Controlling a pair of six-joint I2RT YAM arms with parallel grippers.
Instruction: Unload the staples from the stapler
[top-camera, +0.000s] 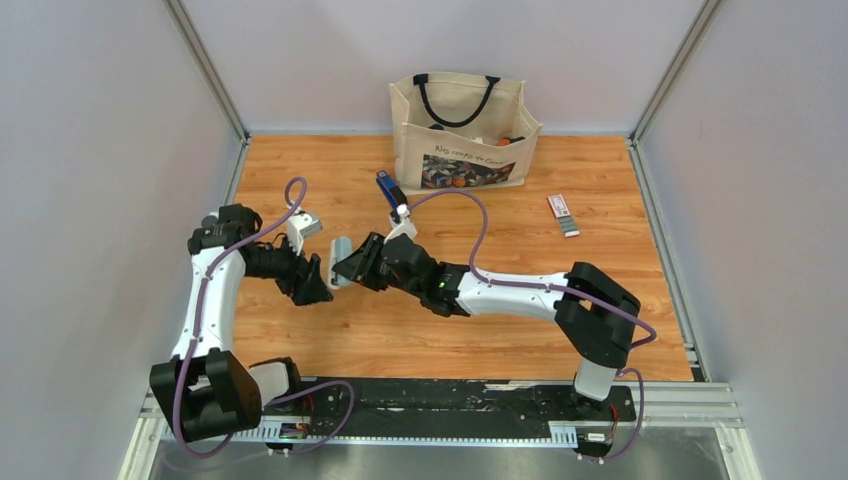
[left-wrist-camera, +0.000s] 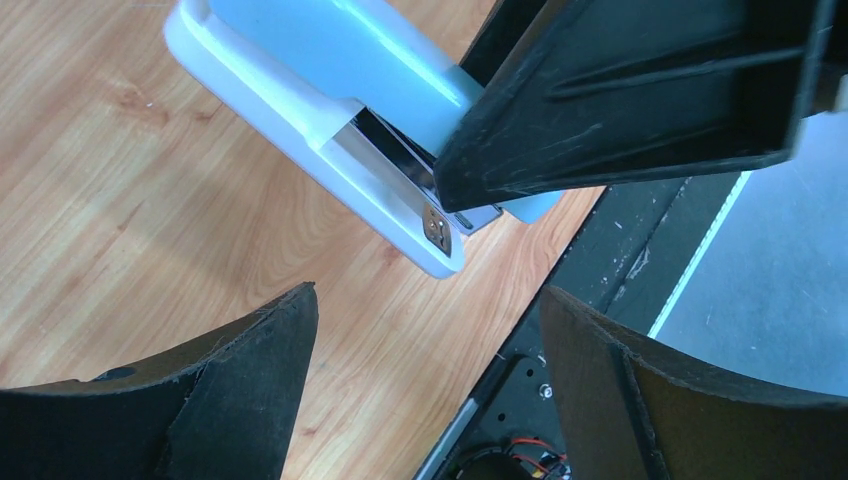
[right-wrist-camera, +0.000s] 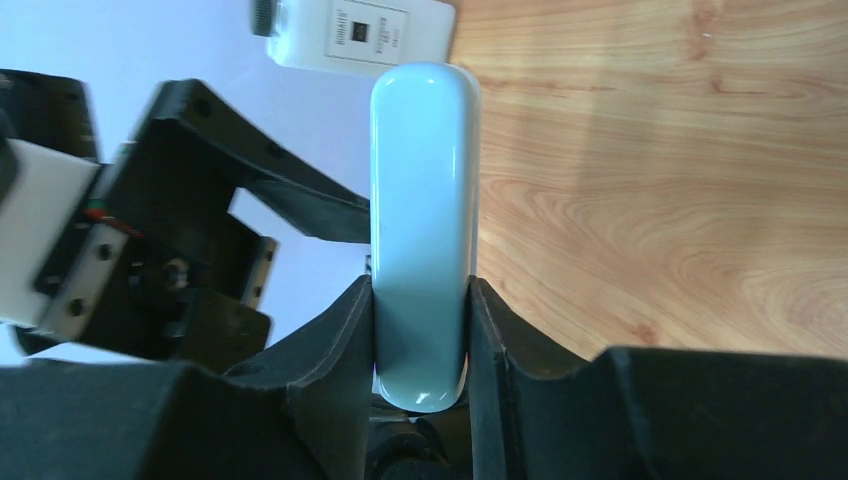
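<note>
- While the right gripper (top-camera: 356, 264) clamps the stapler (top-camera: 341, 272) by its sides, jaws closed partway onto the pale blue shell, the step in hand looks like presenting it for opening; no staples are out yet
- The stapler is in front of the tote bag (top-camera: 455, 130) and off to its left; it appears lifted clear of the table (top-camera: 420, 340), with its nose pointing away from the bag's side
- The left gripper (top-camera: 318, 282) stands a little further left of the bag, jaws spread wide and holding nothing; its fingers (left-wrist-camera: 250, 380) flank the stapler's nose without touching it
- The metal magazine (left-wrist-camera: 395, 160) shows between top and base; I cannot tell whether staples lie in it
- Next, as I judge it, the left gripper must catch the top or the base and swing it open while the right holds firm; the smooth shell could slip
</note>
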